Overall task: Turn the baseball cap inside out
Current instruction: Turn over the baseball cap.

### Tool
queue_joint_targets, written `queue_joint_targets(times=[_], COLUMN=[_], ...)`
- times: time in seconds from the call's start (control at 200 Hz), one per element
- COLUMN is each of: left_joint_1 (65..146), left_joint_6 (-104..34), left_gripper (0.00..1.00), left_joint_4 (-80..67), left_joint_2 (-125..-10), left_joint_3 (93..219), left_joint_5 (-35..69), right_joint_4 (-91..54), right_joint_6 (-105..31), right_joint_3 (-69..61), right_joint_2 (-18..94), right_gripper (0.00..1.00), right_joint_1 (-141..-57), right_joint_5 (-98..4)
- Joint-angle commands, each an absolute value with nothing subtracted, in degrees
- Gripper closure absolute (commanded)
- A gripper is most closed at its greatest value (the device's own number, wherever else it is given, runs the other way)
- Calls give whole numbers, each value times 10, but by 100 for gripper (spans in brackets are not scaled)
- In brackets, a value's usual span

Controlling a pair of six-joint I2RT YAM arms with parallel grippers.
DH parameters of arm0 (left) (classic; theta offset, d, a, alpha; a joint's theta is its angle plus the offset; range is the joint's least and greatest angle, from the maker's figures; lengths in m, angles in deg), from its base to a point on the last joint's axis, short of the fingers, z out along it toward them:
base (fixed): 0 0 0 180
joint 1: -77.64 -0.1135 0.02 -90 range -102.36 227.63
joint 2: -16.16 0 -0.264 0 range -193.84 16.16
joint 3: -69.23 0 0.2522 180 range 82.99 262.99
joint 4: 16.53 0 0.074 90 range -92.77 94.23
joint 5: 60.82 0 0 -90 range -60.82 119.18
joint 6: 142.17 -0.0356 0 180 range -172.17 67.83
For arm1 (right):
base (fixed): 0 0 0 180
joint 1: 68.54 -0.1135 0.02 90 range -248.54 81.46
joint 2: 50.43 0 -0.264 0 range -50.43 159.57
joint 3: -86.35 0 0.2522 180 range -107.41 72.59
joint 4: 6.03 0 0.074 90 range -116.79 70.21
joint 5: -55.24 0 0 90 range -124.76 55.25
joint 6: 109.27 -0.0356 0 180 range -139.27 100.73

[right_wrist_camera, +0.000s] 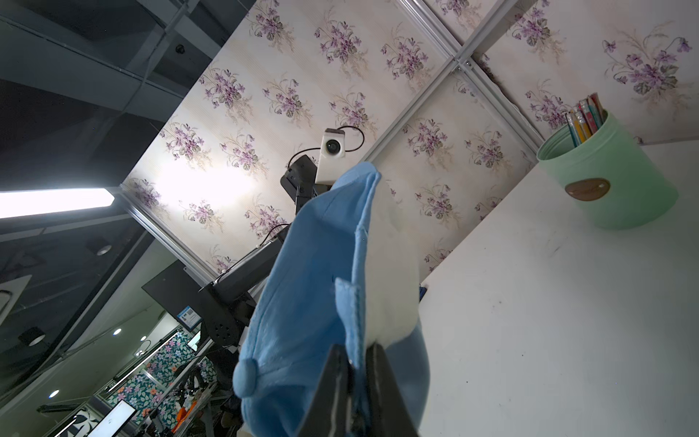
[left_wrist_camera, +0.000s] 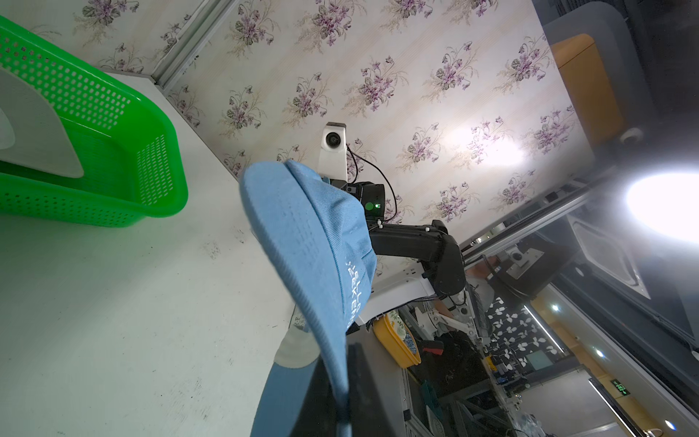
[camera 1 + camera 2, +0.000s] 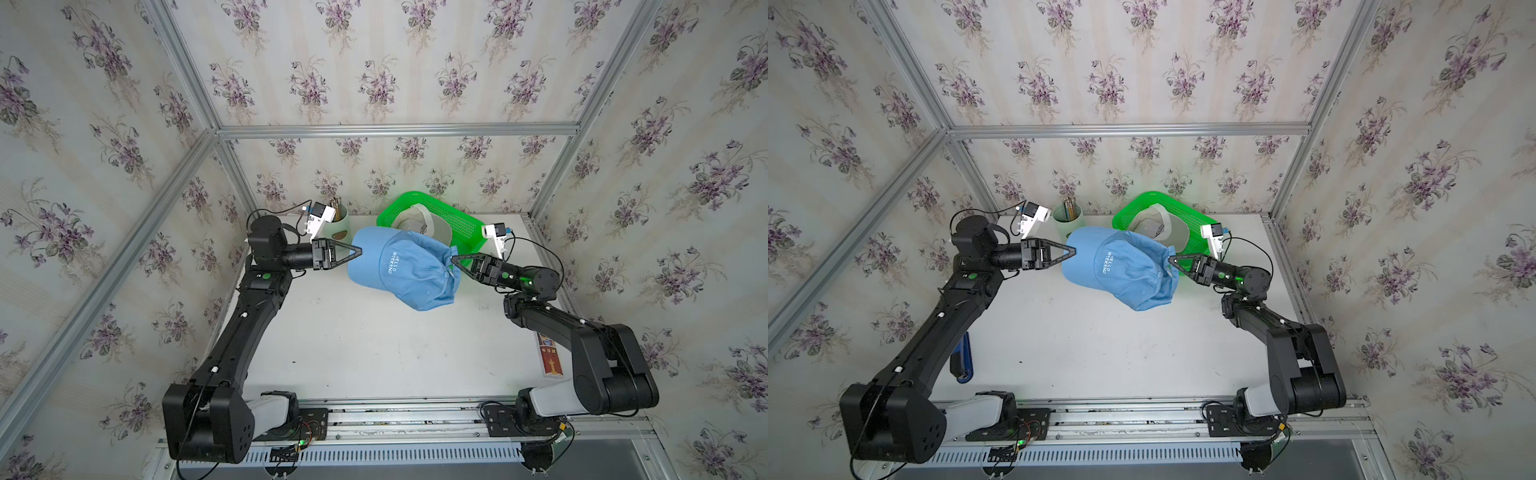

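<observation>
Cap (image 3: 399, 270) hung stretched between the two sets of jaws, above the desk (image 3: 374, 357). Its sagging crown (image 3: 424, 286) hung clear of the desk. The left jaws were clamped on the outer edge of the brim (image 3: 368, 266), closed tight on it in the left wrist view. The right jaws were pinched on the rear rim of the crown by the strap (image 1: 350, 302), with the button (image 1: 246, 376) just beside them. The lettering (image 3: 392, 262) faced up in both top views, so the outside was out and the turn looked not yet begun.

To do the step well, the brim grip would best serve as the fixed anchor, since a brim is stiff and should not give. The right jaws held soft cloth by a thin bite, so a hard pull might slip them off. A slow, curved move, bringing the rear rim under and toward the left jaws, would probably let the crown fold through itself. Some slack between the jaws would help, as a taut cap cannot invert.

Room was uneven. Close beyond the right jaws stood the basket (image 3: 461, 226) with a beige cap (image 3: 428, 226) in it, and its rim looked the likeliest snag. Near and behind the left jaws stood the cup (image 3: 1068, 224) of pencils (image 3: 1070, 206). The wall (image 3: 395, 166) rose just past both, so there was little room that way. On the near side of both jaws the desk lay mostly bare and wide, and the fold seemed safest made there.
</observation>
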State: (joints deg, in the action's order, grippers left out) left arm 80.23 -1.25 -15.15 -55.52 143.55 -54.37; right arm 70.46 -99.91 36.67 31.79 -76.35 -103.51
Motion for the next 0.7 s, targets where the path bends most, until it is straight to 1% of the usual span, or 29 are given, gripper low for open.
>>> queue_joint_targets(times=[0.0, 0.165, 0.275, 0.35, 0.395, 0.46, 0.51, 0.609, 0.694], left_joint_1=[800, 800, 796, 795, 795, 795, 792, 791, 792], left_joint_6=[-79, -229, -306, -308, -290, -256, -253, -298, -413], left_gripper=[100, 99, 99, 100, 100, 100, 99, 98, 97], left_joint_4=[-77, 79, 173, 161, 121, 35, 11, 44, 178], left_joint_2=[-560, -569, -612, -644, -668, -674, -676, -682, -684], left_joint_3=[1457, 1529, 1595, 1613, 1609, 1591, 1591, 1630, 1685], left_joint_5=[-527, -515, -503, -520, -532, -546, -546, -570, -568], right_joint_4=[847, 847, 847, 847, 847, 848, 847, 848, 848], right_joint_6=[-1035, -1054, -1060, -1060, -1059, -1057, -1053, -1044, -1038], right_joint_3=[355, 328, 320, 321, 323, 322, 322, 320, 320], right_joint_2=[302, 283, 273, 268, 264, 261, 258, 264, 279], right_gripper=[99, 98, 97, 97, 97, 97, 97, 96, 94], right_joint_1=[-762, -765, -773, -777, -783, -793, -803, -814, -817], right_joint_5=[-1031, -1041, -1042, -1040, -1038, -1040, -1043, -1060, -1077])
